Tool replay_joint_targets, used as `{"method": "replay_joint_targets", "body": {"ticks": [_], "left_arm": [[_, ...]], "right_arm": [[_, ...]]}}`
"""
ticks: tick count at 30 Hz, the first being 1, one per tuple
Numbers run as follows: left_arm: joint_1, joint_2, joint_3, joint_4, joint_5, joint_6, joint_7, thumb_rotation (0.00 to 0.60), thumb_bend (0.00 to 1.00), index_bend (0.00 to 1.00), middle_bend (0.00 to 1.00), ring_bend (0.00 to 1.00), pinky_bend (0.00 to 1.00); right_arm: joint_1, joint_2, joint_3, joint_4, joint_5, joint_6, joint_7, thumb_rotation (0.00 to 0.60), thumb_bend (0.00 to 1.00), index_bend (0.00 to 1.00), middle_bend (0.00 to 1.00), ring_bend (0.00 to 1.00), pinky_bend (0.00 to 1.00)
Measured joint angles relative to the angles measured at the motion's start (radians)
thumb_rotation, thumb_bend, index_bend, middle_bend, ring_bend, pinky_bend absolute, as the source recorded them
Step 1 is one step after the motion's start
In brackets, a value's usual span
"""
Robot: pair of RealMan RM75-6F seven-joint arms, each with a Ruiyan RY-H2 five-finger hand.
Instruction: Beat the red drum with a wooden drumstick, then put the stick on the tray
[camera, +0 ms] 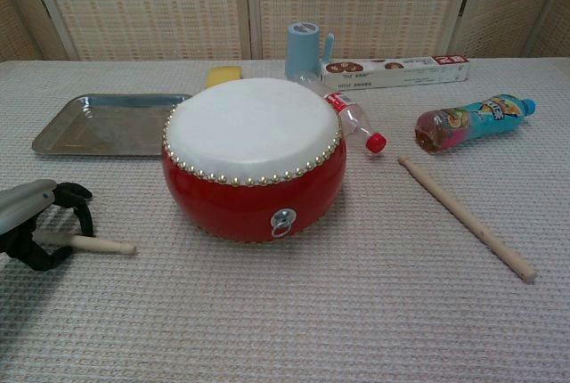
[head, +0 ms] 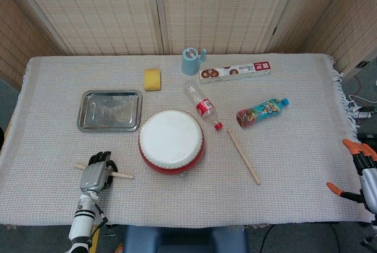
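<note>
On the woven tablecloth [head: 283, 165] — wicker screens [head: 224, 9] behind — left hand [head: 94, 173] fingers [camera: 82, 214] curl around a drumstick [camera: 100, 244].

You are looking at a glossy red drum [camera: 254, 196] with a smooth matt skin, pale bare wooden drumsticks [camera: 465, 215], a shiny metal tray [head: 110, 110], and rough woven cloth [camera: 356, 312].

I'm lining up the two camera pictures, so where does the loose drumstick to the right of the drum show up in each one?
Head view: the loose drumstick lies diagonally right of center, below the red-capped clear bottle.
Chest view: it lies lower right, running toward the bottom right corner.
Shared landmark: the red drum, to the stick's left in both.
</note>
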Motion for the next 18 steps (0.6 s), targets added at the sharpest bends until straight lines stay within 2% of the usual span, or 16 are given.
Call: {"method": "replay_joint_targets", "body": {"ticks": [8, 14, 18], "left_arm": [[0.021, 0.016, -0.016, -0.012, 0.015, -0.01, -0.103, 0.6, 0.42, 0.55, 0.13, 0.0, 0.0], [0.056, 0.078, -0.054, -0.06, 0.046, -0.06, -0.343, 0.6, 0.41, 0.54, 0.15, 0.0, 0.0], [0.09, 0.124, -0.089, -0.084, 0.096, -0.082, -0.561, 0.6, 0.41, 0.54, 0.15, 0.0, 0.0]], "right_arm": [[0.001, 0.001, 0.002, -0.002, -0.001, 0.001, -0.002, 0.6, 0.11, 0.05, 0.09, 0.05, 0.08], [0.001, 0.001, 0.002, -0.004, -0.001, 0.001, -0.005, 0.6, 0.11, 0.05, 0.09, 0.05, 0.08], [0.003, -0.001, 0.002, -0.004, -0.004, -0.001, -0.005, 0.6, 0.11, 0.05, 0.09, 0.05, 0.08]]}}
